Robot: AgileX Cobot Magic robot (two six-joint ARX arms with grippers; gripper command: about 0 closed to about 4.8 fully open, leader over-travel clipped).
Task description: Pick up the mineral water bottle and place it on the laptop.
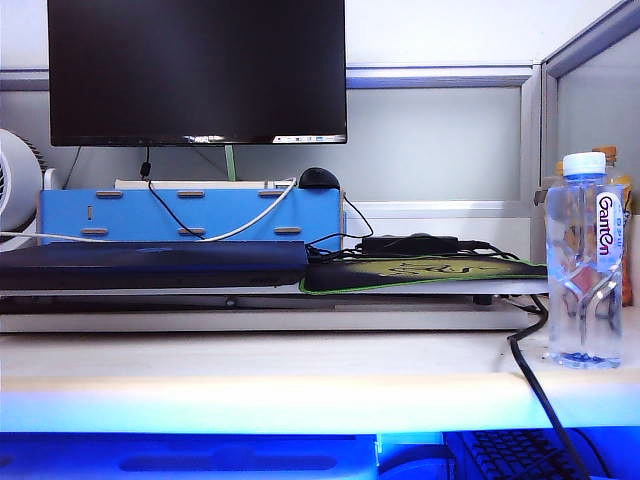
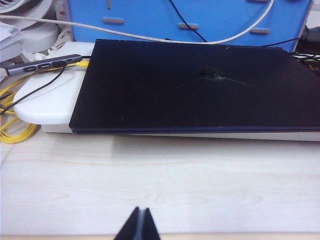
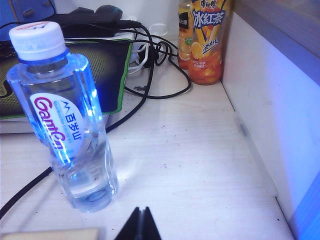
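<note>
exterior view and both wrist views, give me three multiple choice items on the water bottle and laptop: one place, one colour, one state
1. Where does the clear plastic mineral water bottle stand?
A. on the pale wooden desk, right side
B. on the laptop
C. on the blue box

2. What colour is its cap?
A. orange
B. white
C. green

3. How is the flat dark navy laptop?
A. open
B. lid closed, nothing on top
C. closed, bottle on top

Answers:
1 A, its base rests on the desk, apart from the laptop.
2 B, the right wrist view shows a white cap.
3 B, the left wrist view shows a bare closed lid; the left gripper and right gripper sit shut, holding nothing.
</note>
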